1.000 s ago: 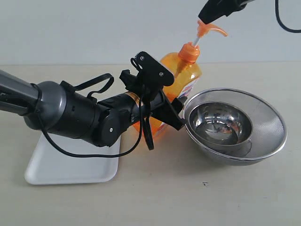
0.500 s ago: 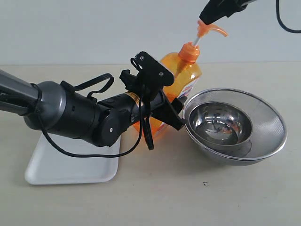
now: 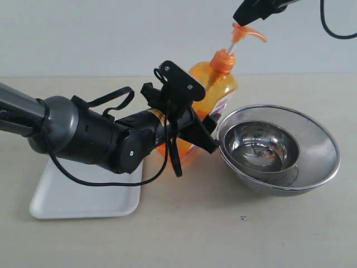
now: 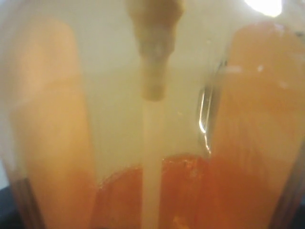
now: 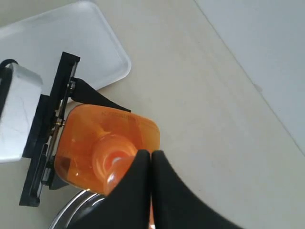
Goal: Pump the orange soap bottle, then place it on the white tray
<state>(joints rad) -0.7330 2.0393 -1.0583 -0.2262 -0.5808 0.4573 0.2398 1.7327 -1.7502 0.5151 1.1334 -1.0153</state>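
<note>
My left gripper (image 3: 188, 127) pinches the translucent orange plastic soap bottle (image 3: 221, 84). My right gripper (image 5: 151, 161), tips together, meets its pump (image 3: 246, 33). Placing on the flat white tray (image 3: 83, 202) remains.

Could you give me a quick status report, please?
Left pincer shut on bottle. Right pincer shut, tip on pump head, stem up. Bottle not on tray; bowls close beside it.

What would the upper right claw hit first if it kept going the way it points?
The right claw would meet the pump head of the orange soap bottle first; its tip seems just above it, perhaps touching.
</note>
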